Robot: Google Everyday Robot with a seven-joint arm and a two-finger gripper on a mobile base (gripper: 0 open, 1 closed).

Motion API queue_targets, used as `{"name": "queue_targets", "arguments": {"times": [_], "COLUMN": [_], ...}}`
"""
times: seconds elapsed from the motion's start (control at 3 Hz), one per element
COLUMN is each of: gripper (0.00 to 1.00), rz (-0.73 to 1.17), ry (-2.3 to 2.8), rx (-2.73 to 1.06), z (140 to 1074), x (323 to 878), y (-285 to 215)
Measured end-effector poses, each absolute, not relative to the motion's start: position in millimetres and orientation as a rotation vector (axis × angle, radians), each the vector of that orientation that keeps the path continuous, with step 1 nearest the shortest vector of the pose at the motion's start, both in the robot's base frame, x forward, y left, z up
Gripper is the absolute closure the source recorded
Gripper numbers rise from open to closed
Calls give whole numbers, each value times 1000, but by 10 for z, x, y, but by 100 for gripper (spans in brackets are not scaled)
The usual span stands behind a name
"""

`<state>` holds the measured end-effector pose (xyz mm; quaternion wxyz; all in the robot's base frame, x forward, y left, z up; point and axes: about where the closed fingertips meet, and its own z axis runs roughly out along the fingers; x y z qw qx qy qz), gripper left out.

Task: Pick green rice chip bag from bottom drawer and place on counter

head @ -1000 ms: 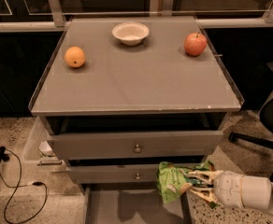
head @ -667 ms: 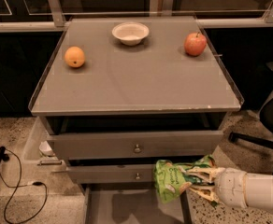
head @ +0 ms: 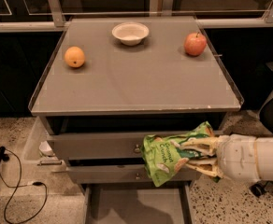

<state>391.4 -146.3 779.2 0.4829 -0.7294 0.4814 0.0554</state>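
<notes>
Grey counter (head: 136,87) on top holds an orange (head: 75,57), a white bowl (head: 130,33) and a red apple (head: 195,44). Lower down on the right, the claw (head: 199,157) squeezes the green chip bag (head: 167,157) tight. The bag sticks out to the left of the claw. It hangs in front of the drawers, above the open bottom drawer (head: 136,204) and below the counter.

The hand (head: 187,156), clamped on the green rice chip bag (head: 162,157), rose toward 12 o'clock. The bag climbed from the lower knobbed drawer (head: 104,174) to overlap the upper knobbed drawer (head: 94,146), nearer the counter (head: 127,87).
</notes>
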Motion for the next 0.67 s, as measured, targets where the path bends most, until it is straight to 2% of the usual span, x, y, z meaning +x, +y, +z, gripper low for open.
{"name": "queue_targets", "arguments": {"times": [0.67], "gripper": [100], "rz": [88], "ry": [1143], "rx": [-1743], "z": [9084], "x": [4199], "y": [-1206]}}
